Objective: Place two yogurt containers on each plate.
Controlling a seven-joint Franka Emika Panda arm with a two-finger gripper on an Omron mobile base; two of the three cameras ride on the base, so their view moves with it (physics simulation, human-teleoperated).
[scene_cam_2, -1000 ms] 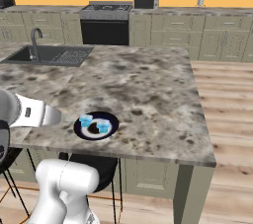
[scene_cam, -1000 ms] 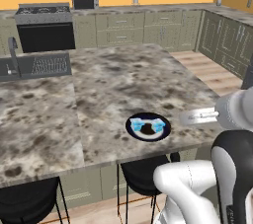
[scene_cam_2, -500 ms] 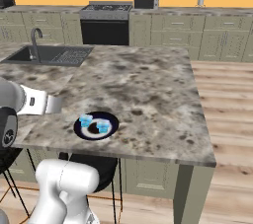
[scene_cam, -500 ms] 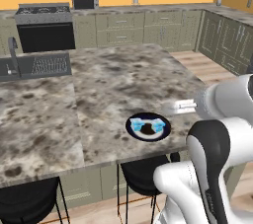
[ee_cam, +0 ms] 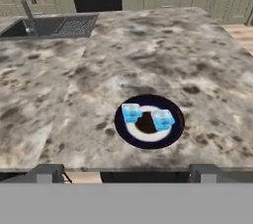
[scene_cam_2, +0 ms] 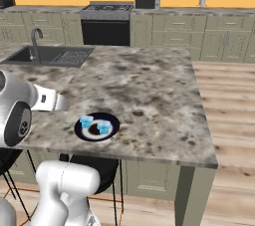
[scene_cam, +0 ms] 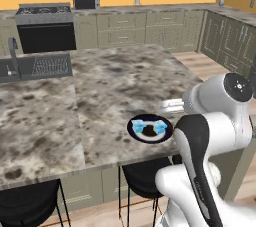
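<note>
Half done, by the look of it. On the dark navy plate (ee_cam: 149,121), near the front edge of the marbled surface (ee_cam: 148,45): two light blue yogurt containers (ee_cam: 131,112), one on each side of the dark centre, both resting on the white ring, apart from each other. Same plate visible from the left base view (scene_cam: 149,128) and from the right base view (scene_cam_2: 96,126), blue cups on it in both.

Tool (ee_cam: 127,172) spread wide, empty, hovering above the near edge of the surface and looking down at the filled plate; finger tips (ee_cam: 48,172) well clear of plate and cups. From the right base view, hand (scene_cam_2: 47,99) reaching out over the surface, just left of the plate and above it.

Left to do, as a judgement: the second plate, orange-red-rimmed, and the two dark-sided cups. No sign of either on the visible stretch of surface, nor by the sink (scene_cam_2: 50,56) or the stove (scene_cam_2: 108,21). Presumably elsewhere in the kitchen, so a drive or a wide swing likely needed before any further grasp. Nothing on the navy plate seeming to need correction.
</note>
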